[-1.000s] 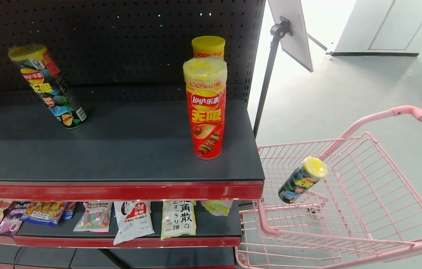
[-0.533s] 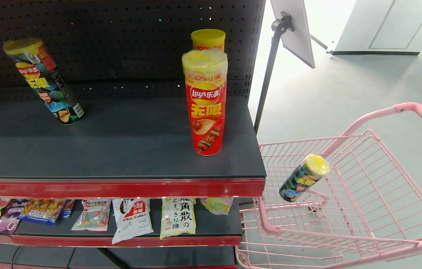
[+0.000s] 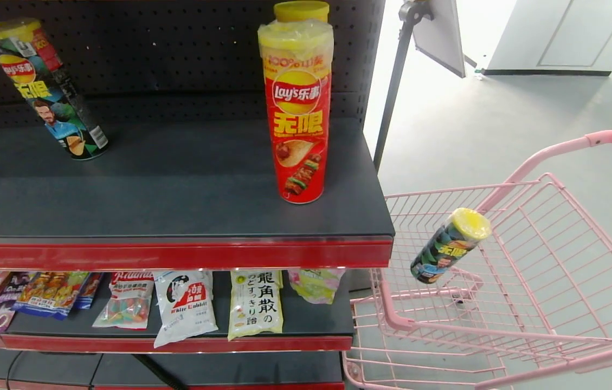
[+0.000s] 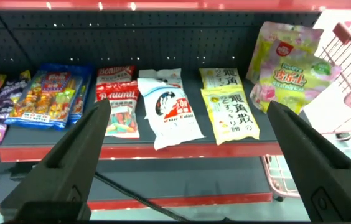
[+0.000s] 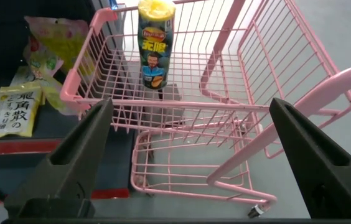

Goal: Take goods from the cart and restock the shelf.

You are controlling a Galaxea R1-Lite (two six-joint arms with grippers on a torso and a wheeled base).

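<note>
Head camera shifted, dark can (image 3: 449, 245) in cart (image 3: 609, 138)

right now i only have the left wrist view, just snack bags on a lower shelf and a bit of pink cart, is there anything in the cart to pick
Observer: Yes, one dark chip can stands lid up in the pink cart, on the side nearest the shelf.
Operator: whats on the top shelf
Observer: Three cans stand on the top shelf: a red chip can at the front right, a yellow-lidded can mostly hidden behind it, and a second dark can at the back left.
Operator: right end effector on the cart can yet
Observer: No, the right end effector is open and well apart from it.
</note>
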